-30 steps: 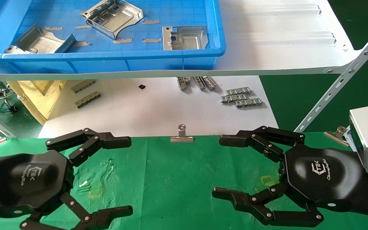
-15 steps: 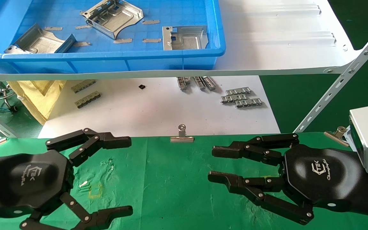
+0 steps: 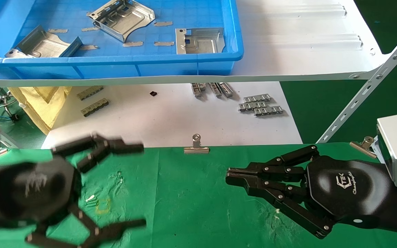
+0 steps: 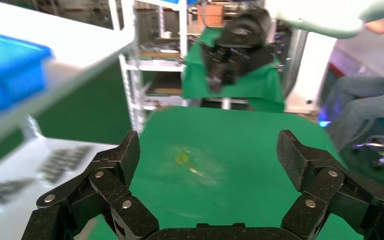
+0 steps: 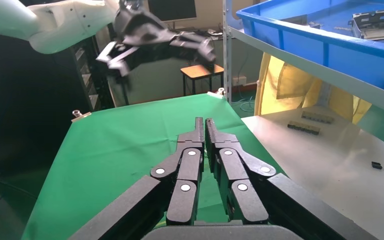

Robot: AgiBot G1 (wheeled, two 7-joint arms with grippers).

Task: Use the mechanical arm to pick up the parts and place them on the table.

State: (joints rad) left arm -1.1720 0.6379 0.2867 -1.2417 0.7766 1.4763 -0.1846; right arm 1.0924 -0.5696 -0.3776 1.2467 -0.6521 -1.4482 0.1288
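Right gripper: fingers drawn together with nothing between them, high over the table on the robot's right. Judged parked, folded small so it stays clear of the working side.
Left gripper: fingers spread wide apart, empty, over the table's left part. The spread suits a broad flat plate; judged to be the arm at work.
Parts: three silver plates lie in the blue bin on the white shelf, well beyond and above both grippers — none held, none on the table.
Nearest part: flat against the bin's near wall, ahead of the right gripper.
Middle part: tilted, deeper in the bin.
Left part: propped on its bent flange, ahead of the left gripper — judged its likeliest target.
Table: green cloth under both grippers, held by a binder clip between them at the far edge.
Risk: the bin's near wall stands between gripper and parts, so any reach must go over it.
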